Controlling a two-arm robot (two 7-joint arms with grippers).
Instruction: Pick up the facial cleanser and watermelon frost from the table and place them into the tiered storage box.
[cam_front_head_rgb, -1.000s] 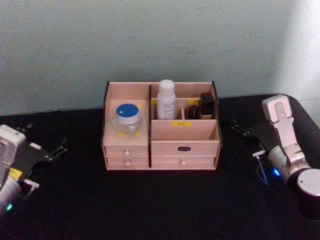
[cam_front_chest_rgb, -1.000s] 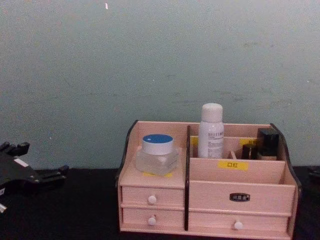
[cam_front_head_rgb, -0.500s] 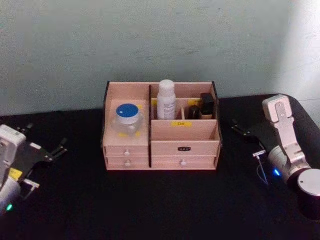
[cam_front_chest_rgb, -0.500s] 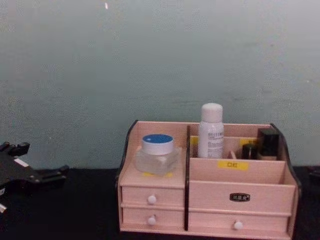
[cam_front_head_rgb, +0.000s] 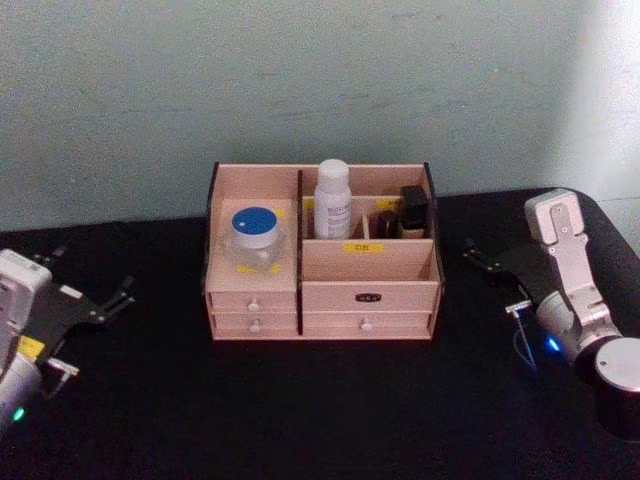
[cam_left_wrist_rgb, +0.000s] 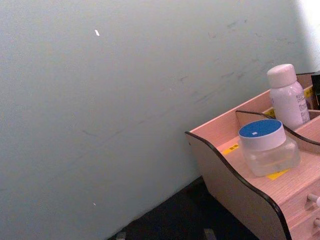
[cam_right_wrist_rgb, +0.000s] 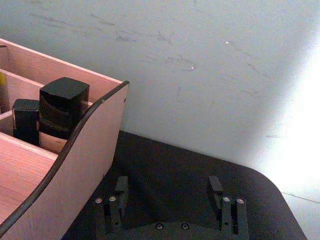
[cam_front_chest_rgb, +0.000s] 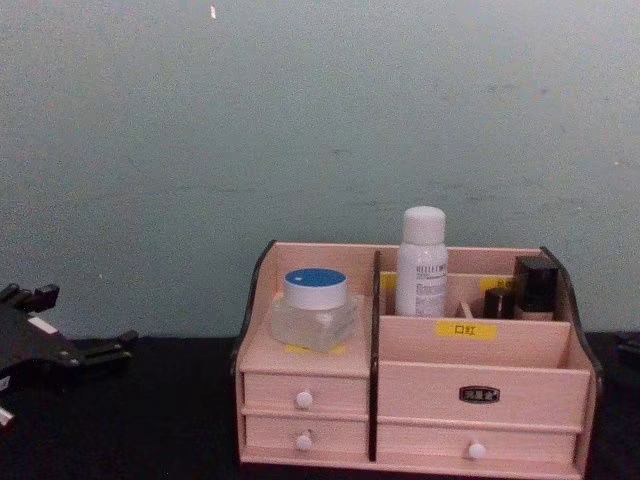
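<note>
Both arms sit low at the left and right sides, grippers about level with the box. Left gripper (cam_front_head_rgb: 95, 305) is on the left, well apart from the box, fingers spread and empty. Right gripper (cam_right_wrist_rgb: 170, 197) is on the right, near the box's right wall, fingers also spread with nothing between them. That looks like a retracted pose, clear of the work, which fits a job that's finished or nearly so.

Black table (cam_front_head_rgb: 300, 400) in front of the box has no loose items on it.

Tiered storage box (cam_front_head_rgb: 368, 272) stands mid-table, drawers facing the robot, all three shut. My guess is the stepped layout is why items sit where they do: low stuff in front, tall at the back.

- Left tier, above the two small drawers: blue-lidded clear jar (cam_front_head_rgb: 254, 234), upright on the yellow label.
- Front right compartment, behind the yellow tag: looks empty.
- Rear right row: white bottle (cam_front_head_rgb: 332, 199) upright by the centre divider, then a small dark item (cam_front_head_rgb: 386, 223) and a taller dark bottle (cam_front_head_rgb: 414, 209) against the right wall.

Can't read labels well enough to say which is the cleanser and which the watermelon frost.
</note>
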